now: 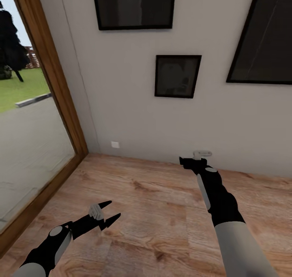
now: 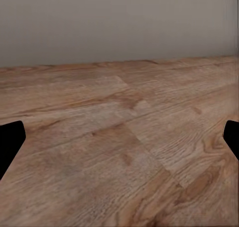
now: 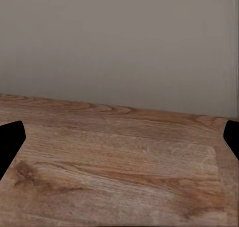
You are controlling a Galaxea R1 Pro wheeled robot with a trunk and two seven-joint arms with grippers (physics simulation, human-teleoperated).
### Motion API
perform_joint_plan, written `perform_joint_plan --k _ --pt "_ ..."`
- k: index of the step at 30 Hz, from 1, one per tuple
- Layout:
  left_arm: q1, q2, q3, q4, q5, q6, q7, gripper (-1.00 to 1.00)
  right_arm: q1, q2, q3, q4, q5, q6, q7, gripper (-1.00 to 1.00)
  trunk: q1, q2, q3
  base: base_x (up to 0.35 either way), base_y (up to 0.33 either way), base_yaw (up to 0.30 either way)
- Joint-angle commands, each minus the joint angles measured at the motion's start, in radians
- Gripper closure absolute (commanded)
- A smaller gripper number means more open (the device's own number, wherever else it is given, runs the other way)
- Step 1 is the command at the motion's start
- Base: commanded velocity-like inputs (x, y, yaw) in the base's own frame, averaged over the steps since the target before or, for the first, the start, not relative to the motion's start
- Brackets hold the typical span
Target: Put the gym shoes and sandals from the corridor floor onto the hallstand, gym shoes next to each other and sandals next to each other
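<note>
The gym shoes, the sandals and the hallstand are out of view. The corridor floor (image 1: 162,212) is light brown wood-grain plank with knots, and it runs up to a pale wall. My left gripper (image 1: 114,209) hangs open low over the planks at the lower left, holding nothing. My right gripper (image 1: 192,162) is stretched forward near the base of the wall, also open and holding nothing. In each wrist view the dark fingertips (image 2: 11,143) (image 3: 11,140) stand far apart, with bare floor (image 2: 124,152) between them.
A pale wall (image 1: 134,119) with three dark framed pictures (image 1: 177,76) closes the view ahead. A wood-framed glass door (image 1: 61,94) on the left looks out on pavement and grass. A small white outlet (image 1: 115,144) sits low on the wall.
</note>
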Motion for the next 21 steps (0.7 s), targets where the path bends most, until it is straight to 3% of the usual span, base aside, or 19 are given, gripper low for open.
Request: perform_joint_plan --k 1,16,21 --pt "0.000 0.000 0.001 0.001 0.002 -0.006 -0.003 -1.00 -0.001 0.001 -0.001 -0.001 0.006 0.006 0.001 -1.00 0.000 0.000 -0.001 0.000 0.244 -0.254" --pt "0.000 0.002 0.003 0.000 0.002 -0.006 -0.003 -1.00 -0.001 0.001 -0.003 -0.001 0.005 0.006 0.004 -1.00 0.000 0.000 -0.001 0.000 0.052 -0.255" --pt "0.000 0.002 0.051 0.001 0.000 -0.006 -0.002 -1.00 -0.001 0.001 -0.003 -0.001 0.005 0.006 0.004 -1.00 0.000 0.000 -0.001 0.000 0.000 -0.278"
